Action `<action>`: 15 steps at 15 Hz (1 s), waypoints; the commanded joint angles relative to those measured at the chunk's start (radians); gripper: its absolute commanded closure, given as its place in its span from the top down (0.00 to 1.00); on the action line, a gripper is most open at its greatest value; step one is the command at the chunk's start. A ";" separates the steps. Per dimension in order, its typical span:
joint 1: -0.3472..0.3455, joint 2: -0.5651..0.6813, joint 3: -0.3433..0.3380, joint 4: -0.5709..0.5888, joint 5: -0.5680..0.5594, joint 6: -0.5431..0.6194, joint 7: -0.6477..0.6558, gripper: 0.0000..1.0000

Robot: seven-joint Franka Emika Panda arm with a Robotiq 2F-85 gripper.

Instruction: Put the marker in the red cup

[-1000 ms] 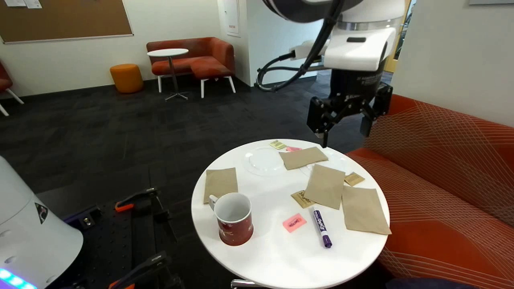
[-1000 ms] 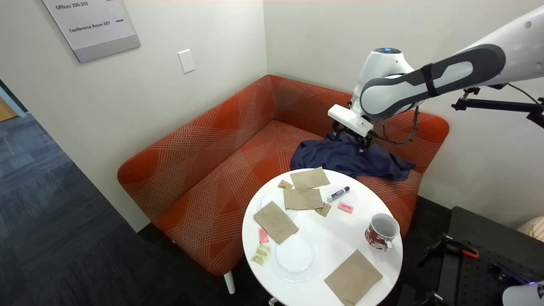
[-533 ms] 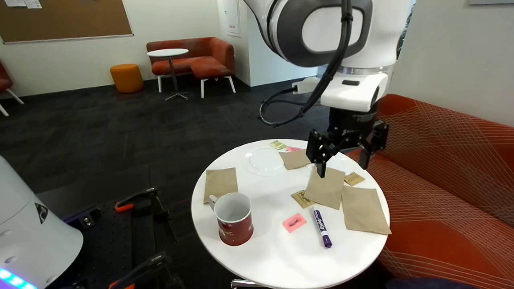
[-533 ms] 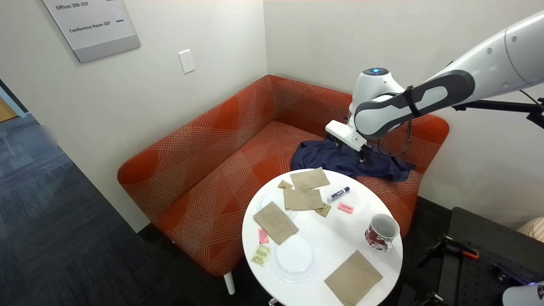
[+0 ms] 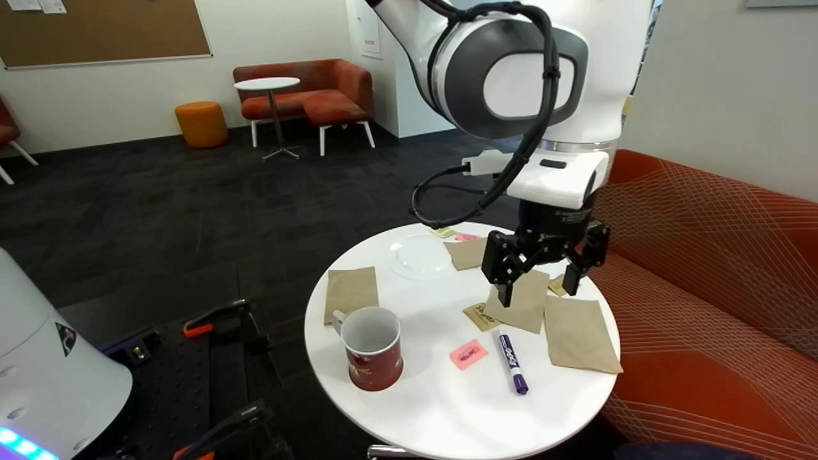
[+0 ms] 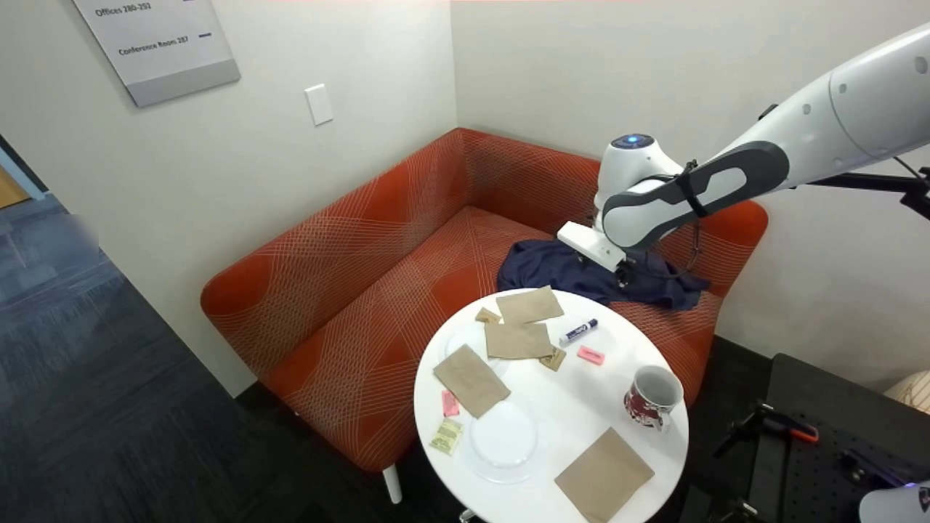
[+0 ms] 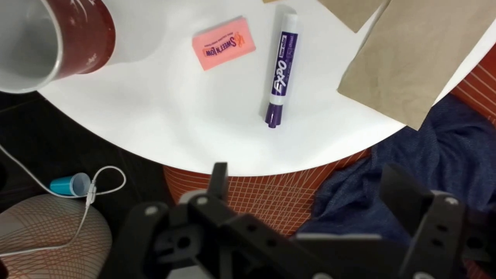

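My gripper point(image 5: 537, 294) has its jaws spread super wide rn, hanging up in the air well apart from the maroon mug point(image 5: 376, 372), and that purple Expo marker point(image 7: 284, 65) is just lying on the round white table point(image 7: 186, 128) near the mug, with the pink Sweet'N Low packet point(image 7: 224, 43) between them.
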 commanded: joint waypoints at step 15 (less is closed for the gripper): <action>-0.010 0.150 0.030 0.076 0.049 0.097 -0.089 1.00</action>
